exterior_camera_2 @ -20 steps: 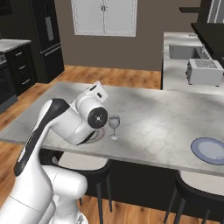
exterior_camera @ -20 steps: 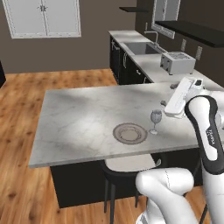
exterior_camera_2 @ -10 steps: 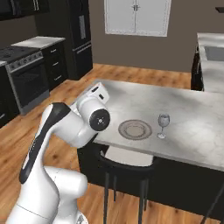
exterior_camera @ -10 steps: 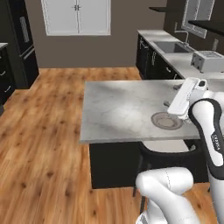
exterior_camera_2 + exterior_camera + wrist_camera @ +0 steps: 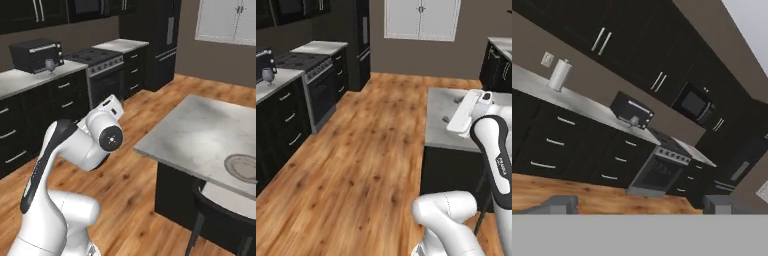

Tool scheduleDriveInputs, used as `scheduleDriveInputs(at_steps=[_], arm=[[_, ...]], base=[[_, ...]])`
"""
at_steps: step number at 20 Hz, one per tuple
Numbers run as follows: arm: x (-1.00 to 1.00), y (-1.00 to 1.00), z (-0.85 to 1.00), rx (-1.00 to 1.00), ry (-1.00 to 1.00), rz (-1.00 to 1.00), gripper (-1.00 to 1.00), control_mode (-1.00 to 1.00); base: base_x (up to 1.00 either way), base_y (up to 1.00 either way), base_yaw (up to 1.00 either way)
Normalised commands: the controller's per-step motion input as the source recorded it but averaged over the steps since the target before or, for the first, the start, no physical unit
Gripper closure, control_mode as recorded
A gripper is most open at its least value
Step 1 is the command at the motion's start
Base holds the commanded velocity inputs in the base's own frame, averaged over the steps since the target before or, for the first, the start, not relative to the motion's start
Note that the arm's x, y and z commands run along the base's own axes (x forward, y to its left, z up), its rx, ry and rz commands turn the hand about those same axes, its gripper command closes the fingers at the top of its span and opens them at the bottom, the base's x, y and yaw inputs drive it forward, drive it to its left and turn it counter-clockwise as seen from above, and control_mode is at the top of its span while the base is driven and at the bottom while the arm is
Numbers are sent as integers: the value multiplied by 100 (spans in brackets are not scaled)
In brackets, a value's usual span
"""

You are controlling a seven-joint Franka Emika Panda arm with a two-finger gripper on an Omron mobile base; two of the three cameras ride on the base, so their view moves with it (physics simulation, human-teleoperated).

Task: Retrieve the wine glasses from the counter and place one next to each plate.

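Left base view: a wine glass stands far left on the counter, well apart from the arm at lower right; the black band on the forearm carries white lettering, too small to read. Right base view: the same glass sits upper left just in front of a toaster oven; a beige plate lies at right on the island. Hand view: gripper released, jaws spread wide, empty, low in frame; glass by the toaster oven, mid-frame.
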Motion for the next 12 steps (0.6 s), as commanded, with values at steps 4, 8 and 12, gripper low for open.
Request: scheduleDriveInputs(at_steps=[4,8,12], arm=[[0,0,0,0,0,0,-100,100],[0,0,0,0,0,0,-100,100],[0,0,0,0,0,0,-100,100]], base=[[79,42,37],[100,32,29],[100,10,18]])
